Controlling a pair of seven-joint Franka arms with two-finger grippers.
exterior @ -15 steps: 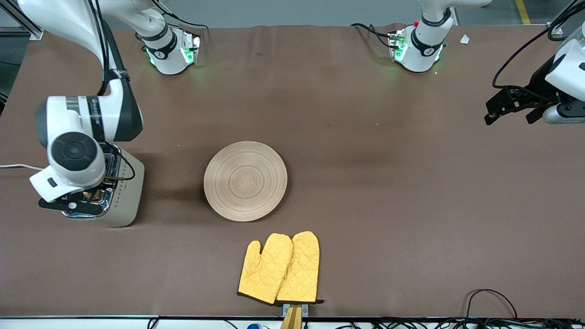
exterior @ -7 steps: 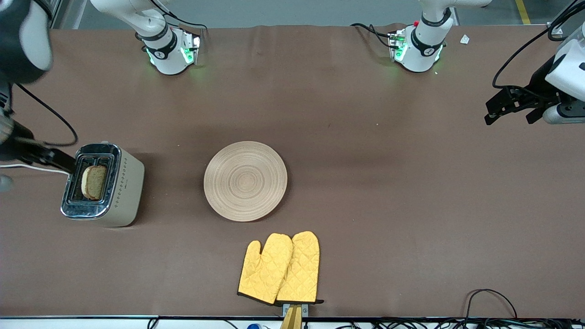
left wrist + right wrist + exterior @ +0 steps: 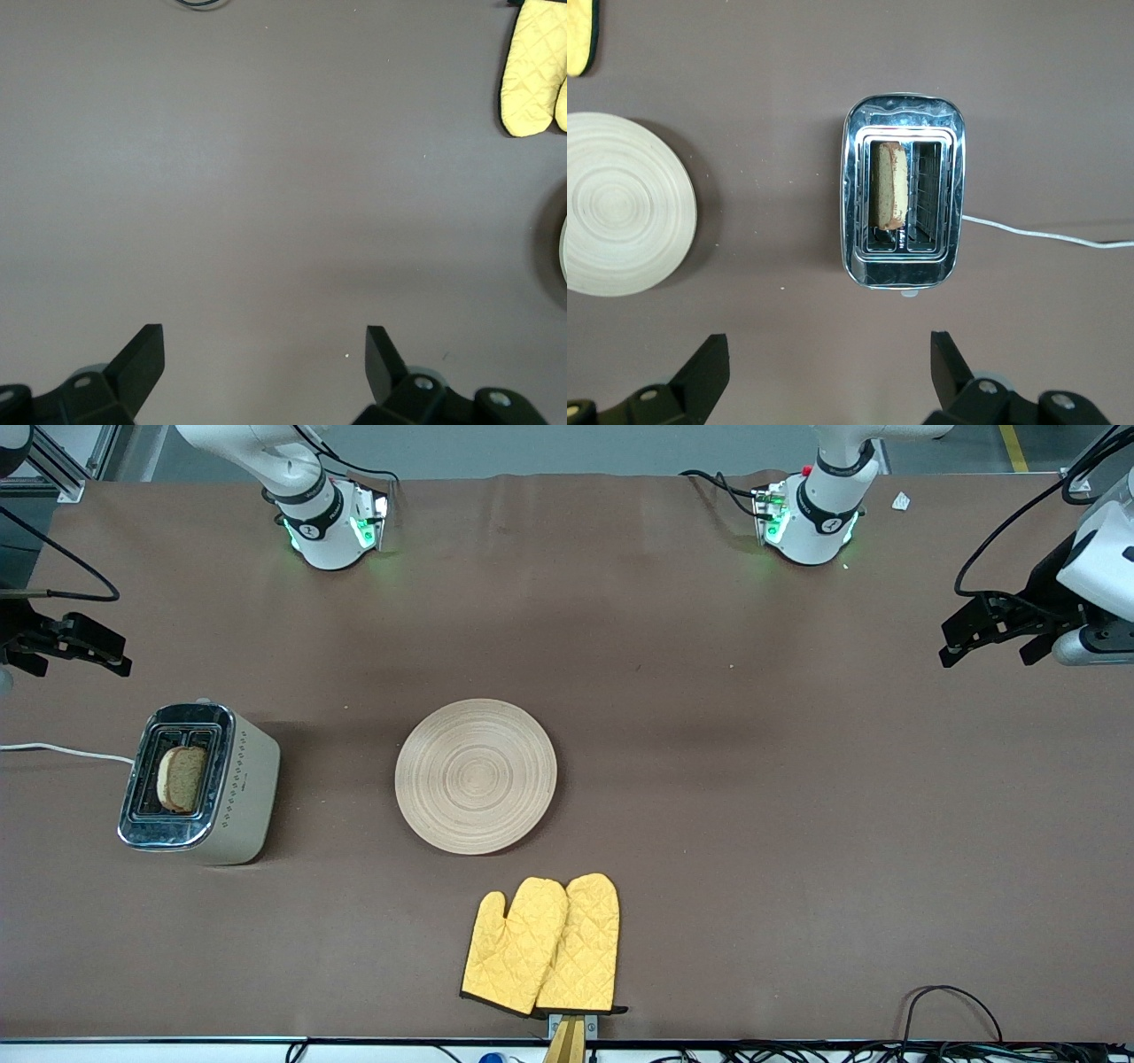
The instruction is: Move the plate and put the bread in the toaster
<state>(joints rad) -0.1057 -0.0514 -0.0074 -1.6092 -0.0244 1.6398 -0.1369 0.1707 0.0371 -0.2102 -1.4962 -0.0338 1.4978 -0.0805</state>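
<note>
Front view: the bread (image 3: pixel 182 778) stands in one slot of the toaster (image 3: pixel 239 797), at the right arm's end of the surface (image 3: pixel 753 824). The plate (image 3: pixel 476 776) lies mid-surface, bare. Both steps appear complete. The right tool (image 3: pixel 66 645) is up beside the toaster, spread and empty. The left tool (image 3: pixel 997 633) waits over its own end, also spread and empty.

I count 1 plate (image 3: pixel 476 776), 1 toaster (image 3: pixel 199 784) with 2 slots, 1 bread (image 3: pixel 182 779) slice, 2 yellow oven mitts (image 3: pixel 542 945).
</note>
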